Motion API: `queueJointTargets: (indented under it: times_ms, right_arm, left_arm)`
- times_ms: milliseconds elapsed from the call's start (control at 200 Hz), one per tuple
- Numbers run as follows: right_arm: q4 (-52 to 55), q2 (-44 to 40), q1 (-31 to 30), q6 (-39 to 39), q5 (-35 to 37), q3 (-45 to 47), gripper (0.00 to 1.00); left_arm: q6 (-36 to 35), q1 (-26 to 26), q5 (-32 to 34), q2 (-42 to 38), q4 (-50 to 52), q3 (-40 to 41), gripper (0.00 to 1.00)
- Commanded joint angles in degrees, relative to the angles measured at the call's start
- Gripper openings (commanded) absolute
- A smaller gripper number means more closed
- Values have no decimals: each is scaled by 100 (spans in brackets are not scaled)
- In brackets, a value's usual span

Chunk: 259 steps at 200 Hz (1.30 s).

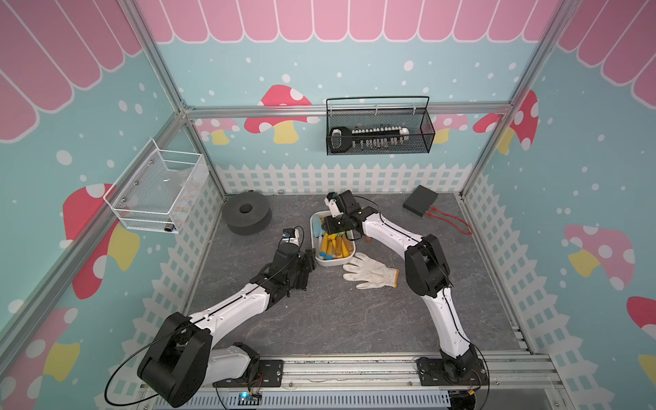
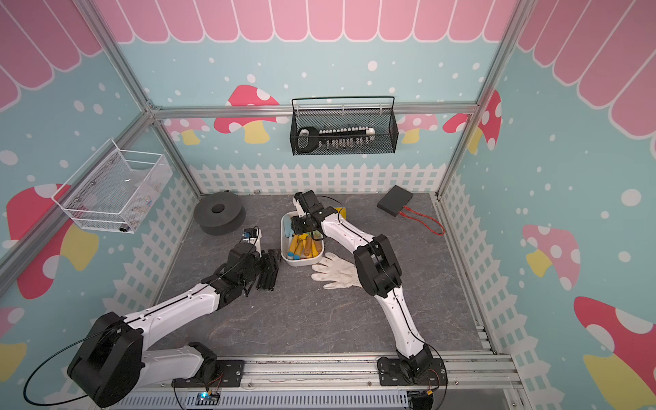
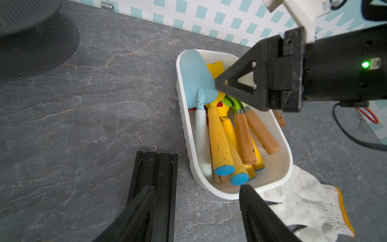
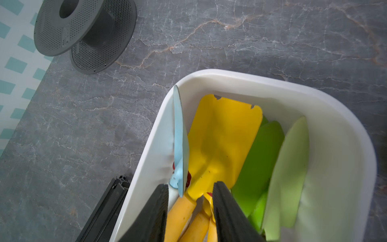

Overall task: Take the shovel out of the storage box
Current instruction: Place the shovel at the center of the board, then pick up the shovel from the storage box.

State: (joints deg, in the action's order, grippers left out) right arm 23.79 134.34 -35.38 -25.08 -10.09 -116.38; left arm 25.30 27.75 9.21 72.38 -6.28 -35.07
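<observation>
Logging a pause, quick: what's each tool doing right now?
Left tool: open, holding nothing, beside the storage box.
Right tool: jaws astride the yellow shovel at its neck; grip cannot be told.

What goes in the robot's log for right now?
right tool: inside storage box, astride yellow shovel, grip unclear | left tool: open, beside box

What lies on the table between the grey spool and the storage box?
Nothing: a bare stretch of table separates the grey spool from the storage box, clearest in the right wrist view; the left wrist view agrees.
</observation>
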Motion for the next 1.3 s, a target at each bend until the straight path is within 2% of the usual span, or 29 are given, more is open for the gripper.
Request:
queueJointTargets:
  times_ms: [0, 465, 841, 961, 1291]
  right_arm:
    - [-121, 293, -64, -104, -66, -314, 39]
    - [96, 653, -172, -110, 267, -785, 24]
    - [117, 735, -185, -96, 337, -975, 3]
    - [82, 666, -183, -93, 369, -990, 0]
    - [91, 288, -189, -1, 446, -899, 0]
  left_arm:
    - [57, -41, 12, -141, -75, -13, 68]
    - [376, -41, 132, -120, -70, 87, 68]
    - [395, -41, 55, -134, -206, 130, 68]
    - [344, -46, 19, -216, -300, 191, 68]
    - [309, -41, 47, -251, -321, 228, 68]
